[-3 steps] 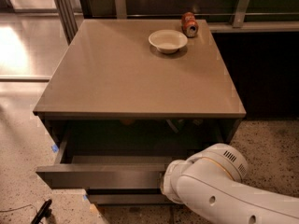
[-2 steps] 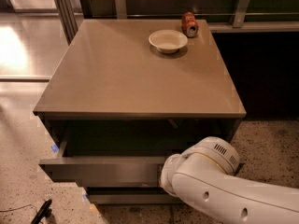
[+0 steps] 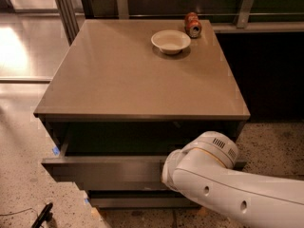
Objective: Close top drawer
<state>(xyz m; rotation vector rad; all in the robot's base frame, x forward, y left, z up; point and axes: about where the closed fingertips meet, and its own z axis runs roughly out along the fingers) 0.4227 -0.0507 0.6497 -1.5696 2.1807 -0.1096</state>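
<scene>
The top drawer (image 3: 104, 171) of the brown cabinet (image 3: 137, 75) stands part open, its dark grey-brown front sticking out below the cabinet top, with a dark gap above it. My white arm (image 3: 213, 179) reaches in from the lower right and its end lies against the right half of the drawer front. My gripper is hidden behind the arm, at the drawer front.
A pale bowl (image 3: 171, 41) and a red can (image 3: 192, 24) lying on its side sit at the back of the cabinet top. A lower drawer front (image 3: 137, 202) shows beneath. A black object (image 3: 42, 215) lies on the speckled floor at the lower left. A dark counter stands to the right.
The drawer front has slid inward toward the cabinet, narrowing the gap. My arm has moved forward with it.
</scene>
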